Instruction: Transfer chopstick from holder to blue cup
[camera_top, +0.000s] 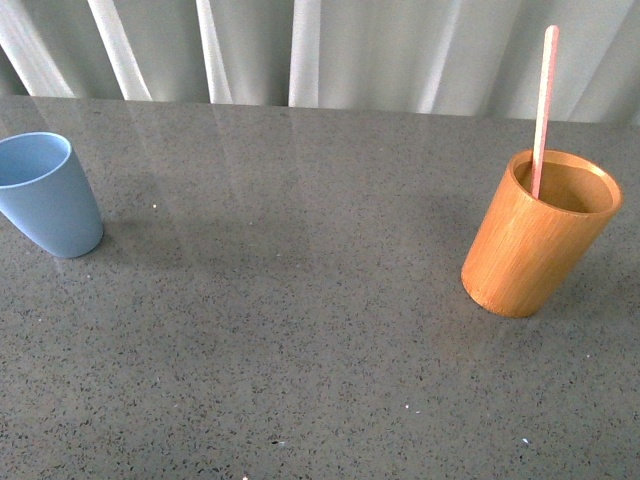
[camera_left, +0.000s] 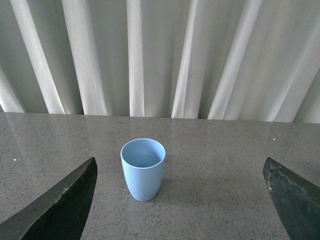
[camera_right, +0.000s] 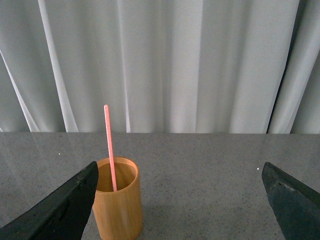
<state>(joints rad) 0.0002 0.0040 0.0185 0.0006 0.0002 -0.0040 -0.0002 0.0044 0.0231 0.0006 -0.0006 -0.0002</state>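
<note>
The orange-brown wooden holder (camera_top: 537, 235) stands at the right of the grey table, with the pale pink chopstick (camera_top: 543, 105) upright in it. The light blue cup (camera_top: 45, 193) stands empty at the far left. Neither arm shows in the front view. My left gripper (camera_left: 180, 192) is open and empty, and the blue cup (camera_left: 143, 169) stands a little ahead of it, nearer one finger (camera_left: 60, 205). My right gripper (camera_right: 180, 195) is open and empty; the holder (camera_right: 117, 205) with the chopstick (camera_right: 110, 147) stands ahead, close to one finger (camera_right: 65, 210).
A grey speckled table (camera_top: 300, 330) runs between the cup and the holder. White pleated curtains (camera_top: 320, 50) hang along its far edge.
</note>
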